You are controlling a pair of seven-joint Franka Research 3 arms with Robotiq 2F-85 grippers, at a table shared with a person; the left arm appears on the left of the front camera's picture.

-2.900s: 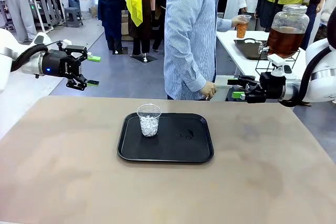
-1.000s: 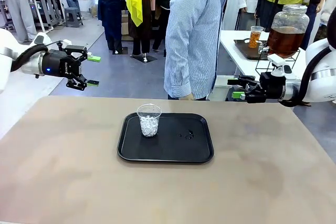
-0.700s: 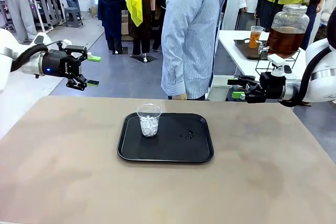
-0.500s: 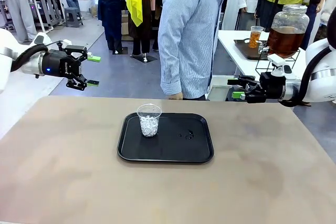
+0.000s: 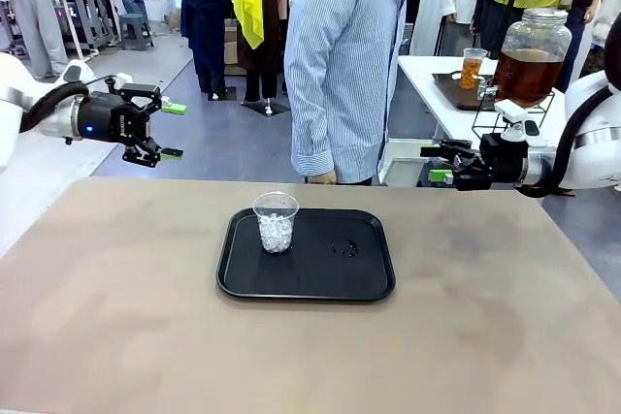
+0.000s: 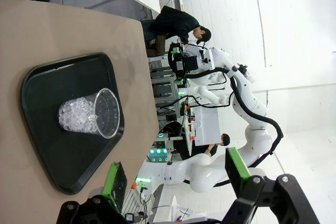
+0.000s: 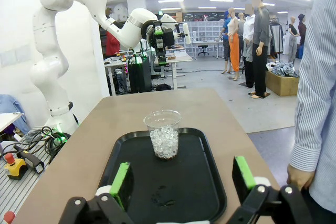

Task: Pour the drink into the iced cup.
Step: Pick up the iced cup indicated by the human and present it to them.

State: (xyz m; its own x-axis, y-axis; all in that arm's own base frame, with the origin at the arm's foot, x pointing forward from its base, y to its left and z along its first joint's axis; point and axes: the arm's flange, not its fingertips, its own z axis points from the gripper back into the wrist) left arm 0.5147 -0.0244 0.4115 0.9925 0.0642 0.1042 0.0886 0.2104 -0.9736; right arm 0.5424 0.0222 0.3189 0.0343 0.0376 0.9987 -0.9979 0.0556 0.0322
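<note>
On the tan table (image 5: 116, 336) one black rectangular plastic tray (image 5: 369, 283) lay mid-table with open room on every side. It bore one clear plastic cup of ice (image 5: 276, 221) near its far-left corner and a few dark drops (image 5: 344, 250). At either side the left gripper (image 5: 173, 131) and right gripper (image 5: 434, 163) hung raised, fingers spread wide, holding nothing. One person in a striped shirt (image 5: 340, 65) stood at the far edge between them. Behind, on a white side table (image 5: 432, 94), one cup of amber-brown drink (image 5: 473, 67) stood near one large glass jar (image 5: 529, 50).

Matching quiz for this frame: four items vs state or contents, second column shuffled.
1. iced cup
2. drink cup
3. left gripper
4. tray

A. open, in the air
B. black, flat under item 1
C. holds amber liquid
D. holds ice

Pairs: 1-D, 2-C, 3-A, 4-B
</note>
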